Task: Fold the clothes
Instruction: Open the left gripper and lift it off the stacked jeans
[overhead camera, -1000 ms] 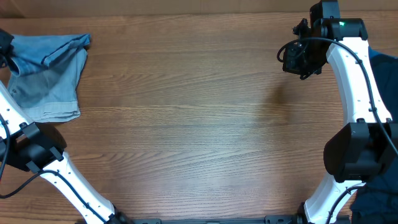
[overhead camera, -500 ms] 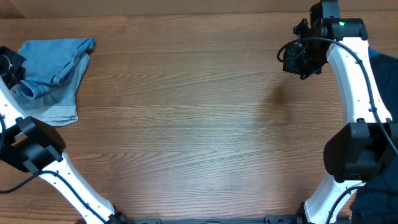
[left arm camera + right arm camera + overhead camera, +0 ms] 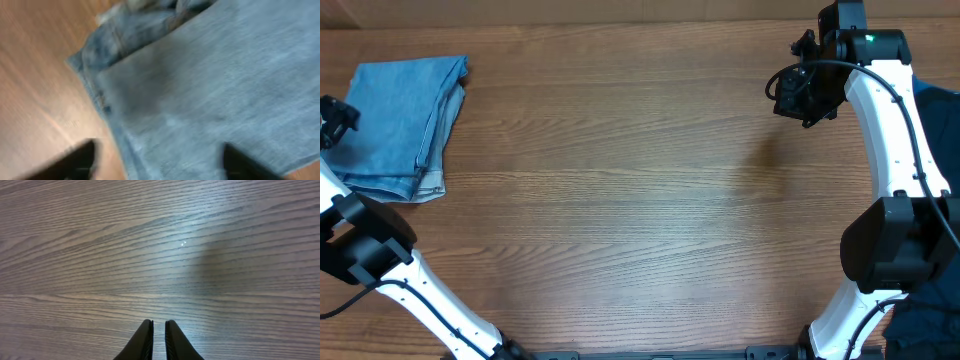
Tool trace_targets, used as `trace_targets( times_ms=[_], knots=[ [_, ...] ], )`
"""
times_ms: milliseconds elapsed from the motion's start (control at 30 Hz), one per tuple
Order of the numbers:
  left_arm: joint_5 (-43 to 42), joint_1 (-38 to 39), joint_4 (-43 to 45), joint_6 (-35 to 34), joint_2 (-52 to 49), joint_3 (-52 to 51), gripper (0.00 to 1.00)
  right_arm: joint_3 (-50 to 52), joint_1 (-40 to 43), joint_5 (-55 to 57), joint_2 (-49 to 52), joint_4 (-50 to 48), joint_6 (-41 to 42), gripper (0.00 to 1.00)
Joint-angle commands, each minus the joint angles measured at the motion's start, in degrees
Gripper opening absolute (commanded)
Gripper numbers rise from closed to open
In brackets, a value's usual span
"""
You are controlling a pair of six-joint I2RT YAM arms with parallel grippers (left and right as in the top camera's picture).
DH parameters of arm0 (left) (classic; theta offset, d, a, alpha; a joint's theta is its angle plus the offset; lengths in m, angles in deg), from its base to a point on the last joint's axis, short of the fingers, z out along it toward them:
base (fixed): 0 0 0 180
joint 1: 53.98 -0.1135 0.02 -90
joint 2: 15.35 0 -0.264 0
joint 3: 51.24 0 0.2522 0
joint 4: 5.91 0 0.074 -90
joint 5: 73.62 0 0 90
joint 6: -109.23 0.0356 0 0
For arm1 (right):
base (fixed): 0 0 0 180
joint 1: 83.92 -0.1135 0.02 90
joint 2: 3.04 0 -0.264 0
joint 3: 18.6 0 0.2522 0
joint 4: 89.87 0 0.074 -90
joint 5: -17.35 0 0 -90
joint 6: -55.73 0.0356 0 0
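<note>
Left gripper (image 3: 332, 112) sits at the table's (image 3: 620, 210) far left edge, fingers wide apart, nothing clamped. In the left wrist view the two dark fingertips (image 3: 75, 159) show at the bottom corners of the frame. The view is blurred, so we cannot tell whether they touch the cloth.

The clothes (image 3: 400, 112) are a folded light-blue denim piece lying flat just beside the left fingers, on their inner side. In the wrist view the denim (image 3: 200, 90) fills the space between and ahead of the fingertips. A seamed edge runs down past the left finger, and bare wood (image 3: 30, 75) lies beyond it. Bunched folds sit at the far end, away from the fingers.

Right gripper (image 3: 800, 92) hangs over bare table, well apart from the denim, which lies at the far left of the tabletop. Its fingers (image 3: 146, 339) are almost together with only a thin slit between them, and they hold nothing. Below and ahead of them we see only wood grain (image 3: 150, 240) and a soft shadow.

Dark blue fabric (image 3: 945, 105) shows at the right edge, behind the right arm, away from both sets of fingers.
</note>
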Motion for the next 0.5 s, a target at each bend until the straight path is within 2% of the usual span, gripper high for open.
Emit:
trace_targets(
  times_ms=[0,100,267,400,467],
  knots=[
    [-1.0,1.0,2.4,7.6,2.6,-0.4,0.04,2.4,0.0,-0.3,0.2,-1.7,0.2,0.14],
    [-0.8,1.6,2.7,8.6,2.6,-2.9,0.04,3.7,0.0,-0.2,0.4,-3.8,-0.4,0.14],
    [7.5,1.8,4.4,5.5,2.6,-12.7,0.04,3.7,0.0,-0.2,0.4,-4.9,-0.4,0.19],
    [9.6,1.6,12.1,4.1,2.6,-25.7,0.04,3.7,0.0,-0.2,0.4,-4.8,-0.4,0.20],
    [8.4,1.9,14.0,4.3,2.6,-27.6,0.04,3.7,0.0,-0.2,0.4,-4.9,-0.4,0.20]
  ],
)
